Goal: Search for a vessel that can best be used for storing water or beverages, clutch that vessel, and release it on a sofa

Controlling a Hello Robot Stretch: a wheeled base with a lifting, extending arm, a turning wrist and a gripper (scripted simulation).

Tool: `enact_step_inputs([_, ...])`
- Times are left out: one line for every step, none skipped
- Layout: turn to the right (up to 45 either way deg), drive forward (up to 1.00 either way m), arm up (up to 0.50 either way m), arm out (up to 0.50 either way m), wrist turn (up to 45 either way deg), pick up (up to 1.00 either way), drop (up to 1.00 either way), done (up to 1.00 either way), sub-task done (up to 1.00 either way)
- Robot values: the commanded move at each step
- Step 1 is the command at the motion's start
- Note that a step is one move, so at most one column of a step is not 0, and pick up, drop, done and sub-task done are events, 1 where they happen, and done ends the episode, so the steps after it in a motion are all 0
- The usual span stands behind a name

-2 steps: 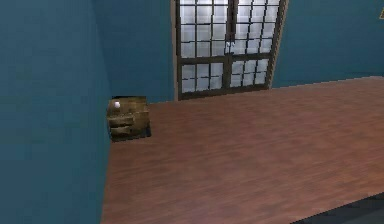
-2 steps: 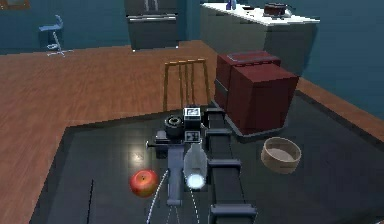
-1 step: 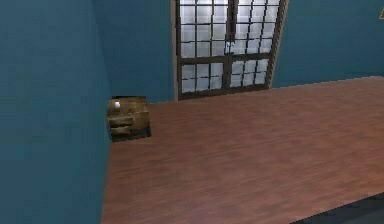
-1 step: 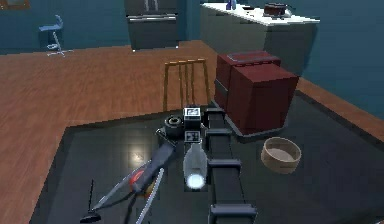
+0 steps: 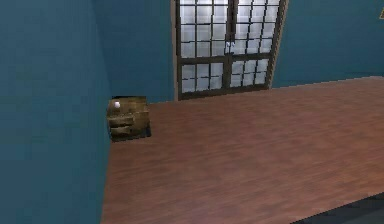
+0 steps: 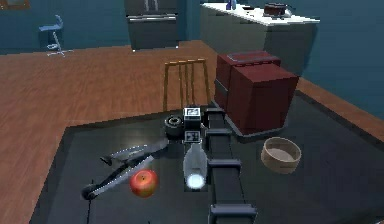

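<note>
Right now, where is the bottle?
In the arm side view, the bottle is at the lower middle over the dark table, between the red apple on its left and the arm's dark bar on its right.

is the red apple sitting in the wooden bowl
No, the apple lies on the dark tabletop, apart from the bowl.

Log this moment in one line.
gripper: at dark table, hold unclear | bottle: lying on table by arm | apple, bowl: on table
</note>
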Motion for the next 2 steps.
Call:
enact_step_inputs([0.0,0.00,0.00,0.00,45.0,0.00,0.00,0.00,0.00])
enact_step_inputs([0.0,0.00,0.00,0.00,45.0,0.00,0.00,0.00,0.00])
